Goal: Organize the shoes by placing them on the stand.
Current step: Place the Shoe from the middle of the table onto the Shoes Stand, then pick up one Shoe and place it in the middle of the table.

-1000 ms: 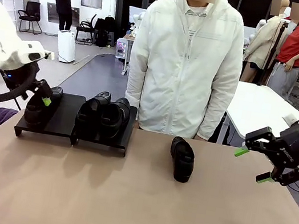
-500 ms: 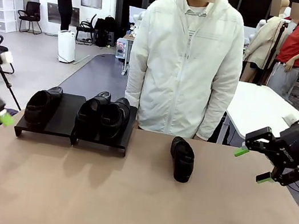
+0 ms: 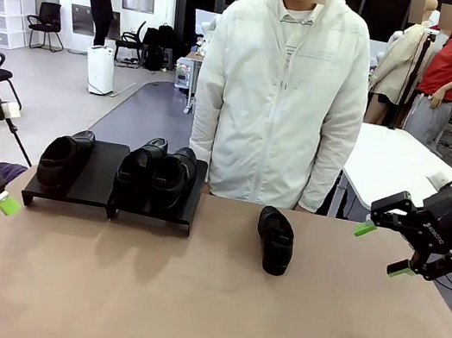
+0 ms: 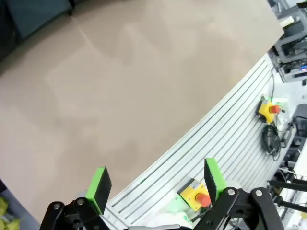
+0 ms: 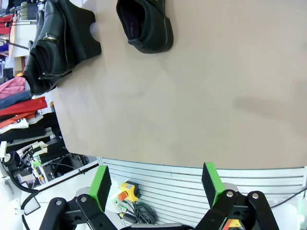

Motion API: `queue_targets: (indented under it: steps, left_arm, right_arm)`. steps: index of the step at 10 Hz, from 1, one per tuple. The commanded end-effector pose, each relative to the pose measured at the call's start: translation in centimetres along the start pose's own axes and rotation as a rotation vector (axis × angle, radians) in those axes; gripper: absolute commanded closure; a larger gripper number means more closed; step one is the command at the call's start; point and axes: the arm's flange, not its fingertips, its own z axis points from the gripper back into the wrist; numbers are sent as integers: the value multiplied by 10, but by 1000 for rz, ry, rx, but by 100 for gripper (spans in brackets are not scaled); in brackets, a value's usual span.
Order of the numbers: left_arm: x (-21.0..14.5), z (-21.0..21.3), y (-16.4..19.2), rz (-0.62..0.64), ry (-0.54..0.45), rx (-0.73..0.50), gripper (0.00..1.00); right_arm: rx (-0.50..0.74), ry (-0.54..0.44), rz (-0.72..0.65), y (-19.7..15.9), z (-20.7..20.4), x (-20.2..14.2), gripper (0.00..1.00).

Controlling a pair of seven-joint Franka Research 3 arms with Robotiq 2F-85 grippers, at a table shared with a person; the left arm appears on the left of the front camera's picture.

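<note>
Left tool [image 3: 1,202] pulled back off the stand [image 3: 91,189] to the table's left edge, jaws wide, empty. Three glossy black shoes [image 3: 155,176] sit on stand; fourth shoe [image 3: 275,239] lies on the table [image 3: 202,305] mid-right. Right tool [image 3: 383,249] hovers at right, spread wide, holding nothing.

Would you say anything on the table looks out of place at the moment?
Yes, one black shoe lies alone on the bare table, right of the stand, while the other three shoes sit on it. The stand's left panel has an open spot beside its single shoe.
</note>
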Motion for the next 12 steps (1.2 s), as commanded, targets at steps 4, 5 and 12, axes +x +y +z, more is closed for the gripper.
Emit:
queue_targets:
  steps: [4,5,12]
  left_arm:
    - [-1,5,1,9,-2,-9,0]
    - [-1,5,1,9,-2,-9,0]
    - [-1,5,1,9,-2,-9,0]
  right_arm:
    - [16,1,-22,3,1,-1,0]
    - [16,1,-22,3,1,-1,0]
    - [-7,-74,-37,7,1,-2,0]
